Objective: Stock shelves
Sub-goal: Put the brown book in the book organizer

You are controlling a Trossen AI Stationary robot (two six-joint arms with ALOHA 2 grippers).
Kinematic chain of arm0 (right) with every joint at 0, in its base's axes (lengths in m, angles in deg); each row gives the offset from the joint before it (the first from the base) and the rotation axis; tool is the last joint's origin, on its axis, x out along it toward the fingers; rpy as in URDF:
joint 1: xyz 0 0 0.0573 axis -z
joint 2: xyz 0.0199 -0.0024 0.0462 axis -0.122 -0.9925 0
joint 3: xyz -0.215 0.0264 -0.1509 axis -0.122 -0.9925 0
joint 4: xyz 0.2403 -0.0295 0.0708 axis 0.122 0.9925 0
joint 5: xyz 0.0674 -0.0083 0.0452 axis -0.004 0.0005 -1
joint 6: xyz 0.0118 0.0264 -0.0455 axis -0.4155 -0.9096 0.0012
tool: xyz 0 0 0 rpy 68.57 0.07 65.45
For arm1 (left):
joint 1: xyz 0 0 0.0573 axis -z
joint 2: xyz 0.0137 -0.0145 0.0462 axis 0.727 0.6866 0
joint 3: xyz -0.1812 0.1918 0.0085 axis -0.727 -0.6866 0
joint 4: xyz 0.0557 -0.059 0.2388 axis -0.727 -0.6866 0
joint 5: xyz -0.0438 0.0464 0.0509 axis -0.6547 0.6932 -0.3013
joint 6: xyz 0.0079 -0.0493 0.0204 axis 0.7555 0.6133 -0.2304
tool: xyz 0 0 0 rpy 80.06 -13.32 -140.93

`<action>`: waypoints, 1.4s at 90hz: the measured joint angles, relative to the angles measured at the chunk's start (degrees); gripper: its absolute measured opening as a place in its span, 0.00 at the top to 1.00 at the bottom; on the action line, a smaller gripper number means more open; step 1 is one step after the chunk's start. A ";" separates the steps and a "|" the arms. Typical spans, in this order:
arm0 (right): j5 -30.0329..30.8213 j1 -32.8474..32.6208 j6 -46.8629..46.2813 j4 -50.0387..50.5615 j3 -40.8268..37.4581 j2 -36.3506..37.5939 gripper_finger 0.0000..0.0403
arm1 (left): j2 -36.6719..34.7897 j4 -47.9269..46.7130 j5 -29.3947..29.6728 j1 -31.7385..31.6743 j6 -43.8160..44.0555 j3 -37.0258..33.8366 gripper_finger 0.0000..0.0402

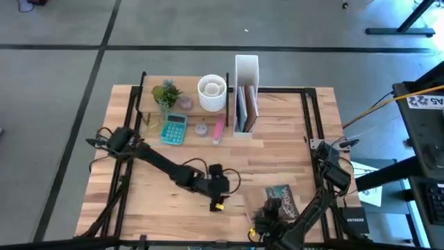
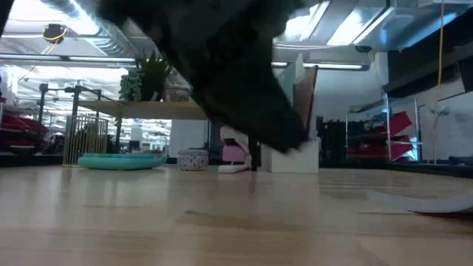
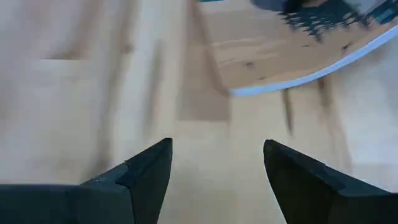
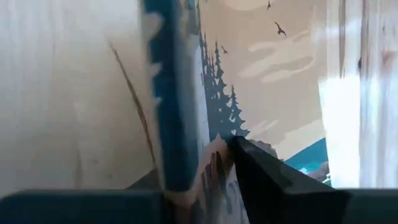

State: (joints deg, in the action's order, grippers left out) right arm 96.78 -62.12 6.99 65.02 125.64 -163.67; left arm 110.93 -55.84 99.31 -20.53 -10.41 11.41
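Note:
A book with a forest picture on its cover [image 1: 282, 199] lies near the table's near edge, right of centre. My right gripper [image 1: 266, 219] is shut on its near-left part. My left gripper [image 1: 219, 201] hovers open just left of the book, over bare wood, and its wrist view shows the book's corner [image 3: 292, 50] ahead of the gripper [image 3: 217, 163]. The shelves [image 1: 186, 105] stand at the far left on thin black posts, with a plant [image 1: 166, 92] and a white ribbed pot [image 1: 212, 93] on top. My right gripper pinches the book at its blue-edged side [image 4: 171, 106]. One finger [image 4: 261, 168] lies on the picture cover; the book hides the other. In the low view the book's edge [image 2: 421, 201] shows close to the tabletop, one end slightly raised.
A tall white file box [image 1: 246, 94] with books stands right of the shelves. A teal calculator [image 1: 173, 129], a small round object [image 1: 201, 128] and a pink item [image 1: 218, 130] lie in front of the shelves. Black rails [image 1: 311, 114] run along the table's sides.

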 joint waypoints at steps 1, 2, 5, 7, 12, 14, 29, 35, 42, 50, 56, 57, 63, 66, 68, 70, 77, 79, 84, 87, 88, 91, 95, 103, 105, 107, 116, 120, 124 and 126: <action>0.52 0.13 -0.59 0.01 0.05 0.00 0.87 | -0.34 -0.94 1.08 0.47 0.17 0.00 0.41; 1.19 0.07 -1.31 -0.02 0.07 0.00 0.88 | -0.71 -1.82 2.07 0.90 0.41 -0.02 0.41; 3.86 -0.01 -2.89 -0.24 0.07 0.00 0.93 | -1.60 -3.88 5.03 2.31 1.36 -0.02 0.41; 5.80 -0.07 -3.59 -0.40 0.07 0.00 0.95 | -2.20 -5.07 6.87 3.25 1.85 -0.02 0.41; 10.87 -0.08 -4.84 -1.34 0.07 0.00 0.97 | -3.75 -7.84 11.74 5.71 3.32 0.00 0.41; 13.63 -0.07 -5.58 -2.09 0.04 0.00 0.97 | -4.30 -8.81 13.54 6.69 4.06 0.01 0.41; 35.63 2.23 -6.18 -6.98 0.50 0.14 0.99 | -7.43 -15.26 28.09 14.51 8.93 0.09 0.41; 42.80 3.33 -6.23 -7.99 1.35 1.03 0.99 | -8.61 -16.30 34.31 17.44 9.90 0.09 0.41; 48.13 4.35 -6.09 -8.08 2.25 2.97 0.99 | -9.81 -16.84 41.23 20.54 10.09 0.13 0.41; 50.61 4.47 -5.28 -8.31 2.61 5.14 0.99 | -10.43 -16.81 48.02 23.27 8.96 0.15 0.41; 51.79 3.70 -4.81 -8.32 2.59 6.64 0.99 | -10.56 -16.77 52.87 24.75 8.10 0.15 0.41; 52.03 3.55 -4.82 -8.45 2.59 6.85 0.99 | -10.57 -16.75 53.45 24.91 7.96 0.15 0.41; 53.62 2.28 -4.72 -9.70 2.60 7.85 0.99 | -10.59 -16.66 55.58 25.60 8.06 0.18 0.41; 54.28 1.56 -4.57 -10.68 2.61 8.04 1.00 | -10.59 -16.55 55.61 25.76 8.61 0.20 0.41; 54.67 1.03 -4.53 -11.38 2.61 8.04 1.00 | -10.59 -16.47 55.56 25.79 8.94 0.20 0.41; 54.77 0.50 -4.53 -11.95 2.61 8.04 1.00 | -10.59 -16.34 55.45 25.78 9.09 0.20 0.41; 53.51 -1.04 -4.45 -14.35 2.47 7.68 1.00 | -10.59 -15.83 54.29 25.66 8.98 0.20 0.41; 53.14 -1.45 -4.42 -15.52 2.20 7.58 1.00 | -10.59 -15.72 53.60 25.66 8.77 0.20 0.41; 52.18 -2.52 -4.43 -19.14 0.66 7.54 1.00 | -10.59 -14.86 51.22 25.51 7.29 0.20 0.41; 51.96 -3.00 -4.38 -21.38 -0.57 7.50 1.00 | -10.59 -13.34 49.54 25.31 5.53 0.20 0.41; 51.96 -3.16 -4.39 -22.12 -1.06 7.47 1.00 | -10.59 -12.63 48.88 25.27 4.74 0.20 0.41; 52.06 -3.47 -4.39 -24.48 -2.50 7.42 1.00 | -10.59 -10.07 46.89 25.10 1.51 0.20 0.41; 52.78 -3.61 -4.37 -27.76 -4.54 7.37 1.00 | -10.59 -5.73 43.66 24.80 -3.41 0.20 0.41; 55.74 -3.39 -4.33 -35.31 -8.45 7.37 1.00 | -10.59 3.95 34.06 23.38 -13.02 0.22 0.41; 56.32 -3.20 -4.32 -36.91 -9.30 7.37 1.00 | -10.59 6.28 31.88 22.95 -15.21 0.22 0.41; 56.98 -2.90 -4.33 -38.68 -10.18 7.37 1.00 | -10.59 8.69 30.19 22.54 -17.26 0.22 0.41; 57.82 -1.49 -4.05 -43.60 -13.25 7.37 1.00 | -10.67 15.88 26.84 20.42 -24.32 0.31 0.41; 57.74 -0.79 -3.06 -44.98 -14.01 7.37 1.00 | -10.68 17.30 26.79 19.52 -26.60 0.31 0.41; 57.47 -0.10 -1.74 -46.29 -14.48 7.37 1.00 | -10.68 18.49 26.70 18.54 -28.94 0.31 0.41; 57.20 0.27 -0.67 -47.00 -14.63 7.37 1.00 | -10.68 18.97 26.60 18.06 -29.86 0.31 0.41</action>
State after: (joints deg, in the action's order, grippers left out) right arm 153.99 -61.86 6.31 18.02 111.01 -156.30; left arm 100.25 -36.87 125.91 -2.47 -40.26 11.72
